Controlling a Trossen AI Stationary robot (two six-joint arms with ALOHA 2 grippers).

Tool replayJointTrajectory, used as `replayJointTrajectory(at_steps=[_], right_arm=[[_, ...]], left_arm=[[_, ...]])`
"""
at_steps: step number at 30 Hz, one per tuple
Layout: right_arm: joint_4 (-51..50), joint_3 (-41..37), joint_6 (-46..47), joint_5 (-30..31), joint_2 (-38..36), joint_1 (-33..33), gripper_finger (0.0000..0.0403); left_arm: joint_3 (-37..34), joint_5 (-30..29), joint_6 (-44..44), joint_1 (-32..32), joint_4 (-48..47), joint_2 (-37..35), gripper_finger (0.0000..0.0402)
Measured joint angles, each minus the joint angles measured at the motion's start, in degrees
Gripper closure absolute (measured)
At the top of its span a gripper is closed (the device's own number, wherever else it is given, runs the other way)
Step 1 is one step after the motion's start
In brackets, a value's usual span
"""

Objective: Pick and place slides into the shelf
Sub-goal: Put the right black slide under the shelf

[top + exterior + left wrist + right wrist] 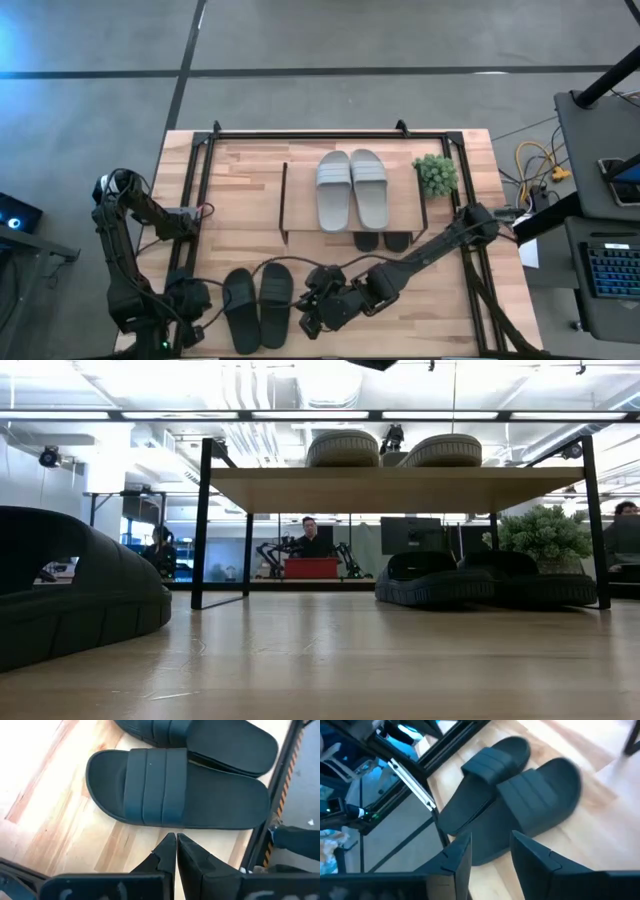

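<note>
Two grey slides sat on the shelf, two black slides underneath, two more black slides (side by side) near the gaping, empty right gripper; the left gripper was pinched closed on nothing.

The bench is pale wood with a smooth, lightly satin finish, its planks showing streaked grain and darker seams. The black slides look like matt moulded rubber or foam, their wide straps ribbed in broad bands and their footbeds finely textured. The light grey-white pair has the same matt, ribbed look. The shelf has a smooth light wood board held in thin black metal frames with a dull painted finish. The left claw and the right claw appear to be dark matt plastic with hard, flat faces. A small plant looks fuzzy green.
</note>
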Motion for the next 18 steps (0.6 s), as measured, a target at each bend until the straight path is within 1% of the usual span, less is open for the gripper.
replayJointTrajectory(at_steps=[2,6,12,15,18], right_arm=[[-1.8,3.7,0.2,-0.3,2.8,0.0,0.0271],[-10.4,13.9,-2.1,-0.1,9.9,0.4,0.0269],[-24.9,31.8,-8.6,7.4,19.3,1.2,0.0268],[-24.3,29.7,-10.3,7.9,19.5,1.2,0.0268],[-24.5,28.8,-8.7,5.3,19.9,0.5,0.0268]], left_arm=[[-1.0,-0.7,1.3,0.0,1.3,-1.1,0.0401],[-3.6,-1.2,2.2,-0.3,3.4,-2.4,0.0401],[-5.4,-1.2,1.1,-1.4,4.0,-2.7,0.0402],[-6.0,-1.5,0.2,-2.0,4.0,-2.7,0.0401],[-6.1,-1.8,-0.4,-2.6,4.0,-2.8,0.0402]])
